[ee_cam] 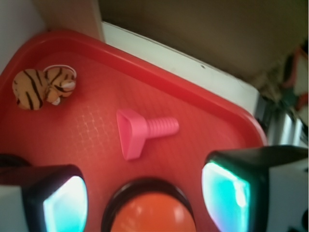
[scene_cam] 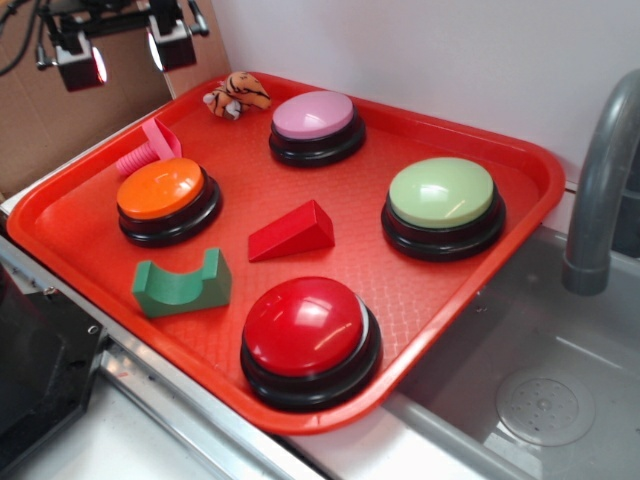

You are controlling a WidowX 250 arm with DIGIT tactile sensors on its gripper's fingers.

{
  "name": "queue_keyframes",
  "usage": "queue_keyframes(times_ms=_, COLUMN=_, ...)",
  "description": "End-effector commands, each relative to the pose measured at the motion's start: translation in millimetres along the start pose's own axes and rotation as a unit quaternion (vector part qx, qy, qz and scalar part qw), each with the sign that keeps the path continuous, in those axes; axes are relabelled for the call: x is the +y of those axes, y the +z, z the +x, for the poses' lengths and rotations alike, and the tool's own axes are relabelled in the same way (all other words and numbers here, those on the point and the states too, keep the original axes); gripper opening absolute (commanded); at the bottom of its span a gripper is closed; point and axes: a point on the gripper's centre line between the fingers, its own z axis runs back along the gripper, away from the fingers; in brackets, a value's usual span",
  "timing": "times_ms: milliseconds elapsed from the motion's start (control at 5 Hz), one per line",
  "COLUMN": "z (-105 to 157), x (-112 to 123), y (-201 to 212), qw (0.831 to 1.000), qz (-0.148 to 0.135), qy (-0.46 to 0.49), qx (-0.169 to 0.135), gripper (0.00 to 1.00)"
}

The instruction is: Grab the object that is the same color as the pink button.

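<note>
A white wall [scene_cam: 450, 60] backs the scene, with a grey sink [scene_cam: 520, 380] and grey faucet [scene_cam: 600, 190] at the right and a brown cardboard panel [scene_cam: 70, 120] at the left. A red tray [scene_cam: 90, 215] fills most of the worktop and carries all loose items. On it stand four dome buttons on black bases: the red button [scene_cam: 305, 330] nearest the front rim, the green button [scene_cam: 442, 200] toward the right, the orange button [scene_cam: 165, 195] toward the left, and the pink button [scene_cam: 315, 122] near the back rim. A red wedge [scene_cam: 292, 232] lies near the tray's middle and a green arch block [scene_cam: 182, 285] near the front left. The pink bolt [scene_cam: 150, 148] lies flat in the back left part of the tray, just behind the orange button and close to the left rim; in the wrist view its long axis runs nearly level across the frame, head at left, ribbed shaft pointing right. A striped toy tiger [scene_cam: 238, 95] sits by the back rim, apart from the bolt. The gripper [ee_cam: 145, 198] hangs above the back left corner, over the pink bolt, its fingers spread wide and holding nothing. Bare tray floor surrounds the bolt on the tiger side.
</note>
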Motion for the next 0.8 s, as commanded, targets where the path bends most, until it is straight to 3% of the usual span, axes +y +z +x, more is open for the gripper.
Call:
queue_keyframes(times_ms=0, z=16.5, x=24.3, y=-18.5, qw=0.998, qz=0.006, qy=-0.055, qx=-0.02, gripper=1.0)
queue_keyframes(times_ms=200, z=16.5, x=16.1, y=-31.8, qw=0.996, qz=0.012, qy=-0.082, qx=-0.019, gripper=1.0)
queue_keyframes(times_ms=600, z=22.0, x=6.7, y=-53.2, qw=0.995, qz=-0.009, qy=-0.098, qx=-0.003, gripper=1.0)
